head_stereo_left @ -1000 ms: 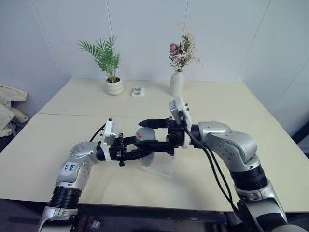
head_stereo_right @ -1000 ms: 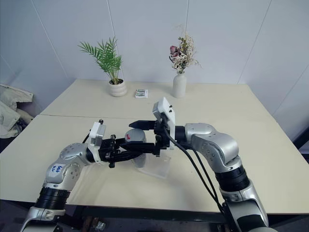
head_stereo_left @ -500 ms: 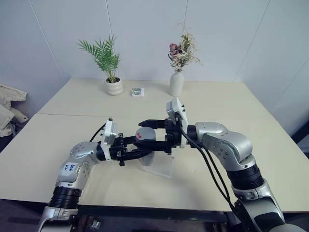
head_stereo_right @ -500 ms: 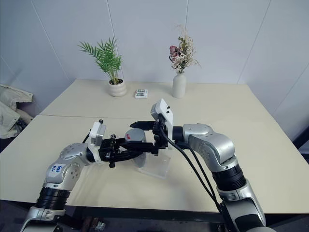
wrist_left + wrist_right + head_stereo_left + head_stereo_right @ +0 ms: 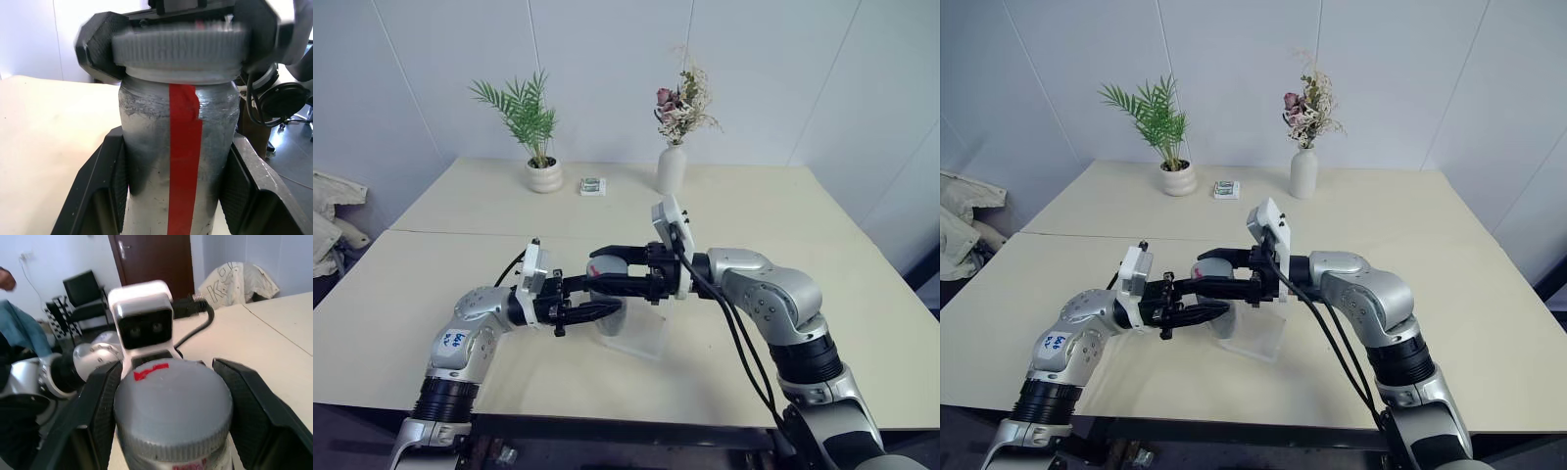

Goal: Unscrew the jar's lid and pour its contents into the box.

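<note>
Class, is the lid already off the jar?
No: in the left wrist view the lid sits on the jar.

Walls: you had pale panelled walls (image 5: 783, 78) behind | bench: your cream bench (image 5: 754, 206) ran to them | decor: a potted plant (image 5: 544, 174), a flower vase (image 5: 670, 168) stood at its far edge | room: a dark door (image 5: 156, 259), a black chair (image 5: 85, 291).

Plant pot (image 5: 545, 175), vase (image 5: 671, 168), carton (image 5: 593, 185).

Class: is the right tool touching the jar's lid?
Touching. Left wrist view shows the right tool with a finger pressed against each side of the lid's ribbed rim.
</note>
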